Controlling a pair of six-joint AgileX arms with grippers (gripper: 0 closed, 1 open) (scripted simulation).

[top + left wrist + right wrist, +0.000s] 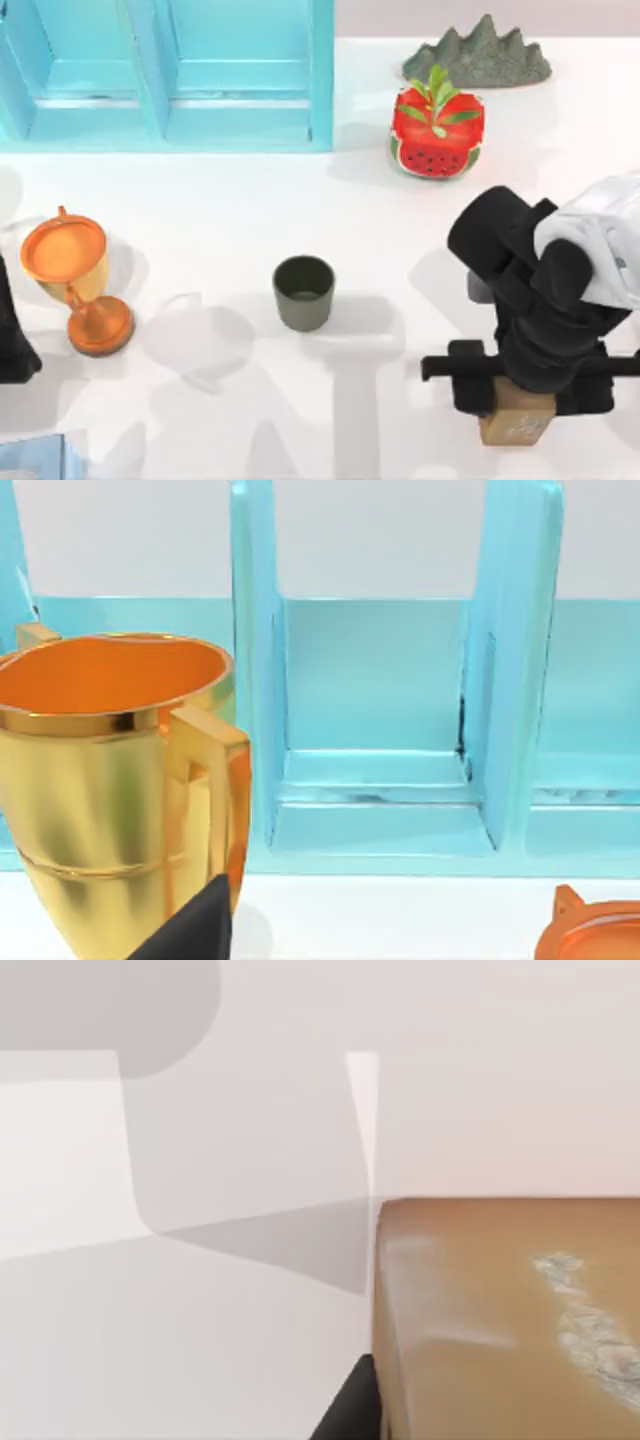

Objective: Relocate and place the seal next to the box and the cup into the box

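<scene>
Right gripper on the seal, nothing placed yet.
Jaws sit directly over the seal at table's front right, seal poking out under them; can't tell if they're clamped or just around it. Cup stands mid-table, well apart from the blue box at back left. Both moves pending. Left arm parked at left edge by the trophy.

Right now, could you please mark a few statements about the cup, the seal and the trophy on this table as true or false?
1. The cup stands upright in the middle of the table. True.
2. The seal sits inside the blue box. False: it is at the table's right front, under the right gripper.
3. The orange trophy stands at the table's left. True.
4. The cup lies tipped beside the watermelon planter. False: it stands well apart from it.
</scene>
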